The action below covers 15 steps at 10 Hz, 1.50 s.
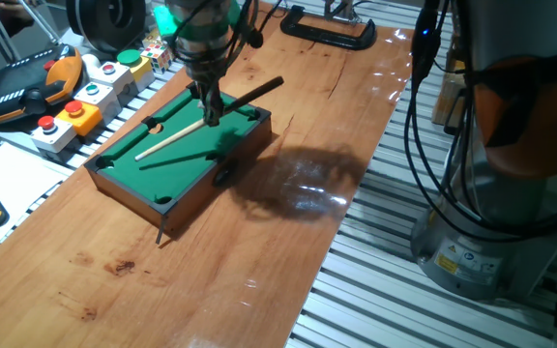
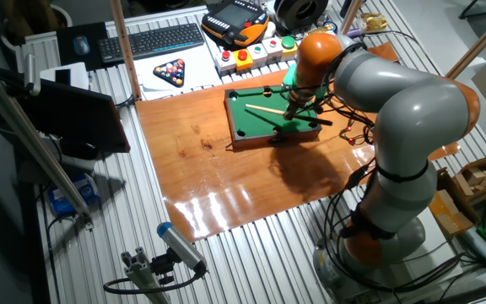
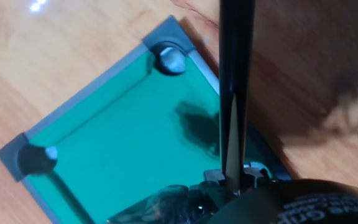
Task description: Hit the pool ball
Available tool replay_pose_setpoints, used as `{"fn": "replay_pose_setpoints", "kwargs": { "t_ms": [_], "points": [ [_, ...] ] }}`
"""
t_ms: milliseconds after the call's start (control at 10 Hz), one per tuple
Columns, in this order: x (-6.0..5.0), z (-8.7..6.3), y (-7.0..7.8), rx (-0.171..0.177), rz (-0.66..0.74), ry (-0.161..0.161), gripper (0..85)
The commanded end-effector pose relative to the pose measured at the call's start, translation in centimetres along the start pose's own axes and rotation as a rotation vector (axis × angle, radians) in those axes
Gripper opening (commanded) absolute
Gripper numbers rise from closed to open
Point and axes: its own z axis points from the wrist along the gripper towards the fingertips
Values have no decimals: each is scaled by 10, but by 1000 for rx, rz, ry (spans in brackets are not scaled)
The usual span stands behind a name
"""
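Tool: the two-finger gripper (image 1: 210, 114) stands upright over the small green-felt pool table with a brown wooden frame (image 1: 222, 160). Its fingers are closed on the long wooden cue stick with a pale shaft and black butt (image 1: 177, 137), held at about mid-length.

Cue lie: in one fixed view the pale tip end points toward 8 o'clock across the felt and the black butt runs out past the frame toward 2 o'clock. In the hand view the butt (image 3: 236, 56) fills the frame toward 12 o'clock, clamped between the pads at the bottom edge.

Ball: a small dark pool ball (image 2: 266, 91) appears to lie on the felt near the far rail in the other fixed view, apart from the cue tip. It is too small to be sure. In the hand view no ball shows on the felt, only two corner pockets, at 11 and 8 o'clock.

Done: judging from the grasp, the cue is picked up and lowered over the playing surface.

Left: the strike itself seems not yet made. The tip needs lining up with the ball, then a push along the cue axis.

Elsewhere: a triangular rack of coloured balls (image 2: 172, 72) sits off the wooden board, near the black keyboard (image 2: 154, 40).
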Motion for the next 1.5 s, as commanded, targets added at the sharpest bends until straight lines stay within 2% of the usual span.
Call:
{"fn": "replay_pose_setpoints", "kwargs": {
  "t_ms": [0,300,500,800,1000,1200,1400],
  "points": [
    [-2,-1,1,5,-53,4,10],
    [-2,-1,1,21,-153,6,10],
    [-4,5,7,28,-177,25,10],
    [-2,15,16,37,-195,36,10],
    [-1,19,19,59,-215,55,10],
    [-2,21,20,89,-257,91,10],
    [-3,22,21,90,-295,95,10]
  ]
}}
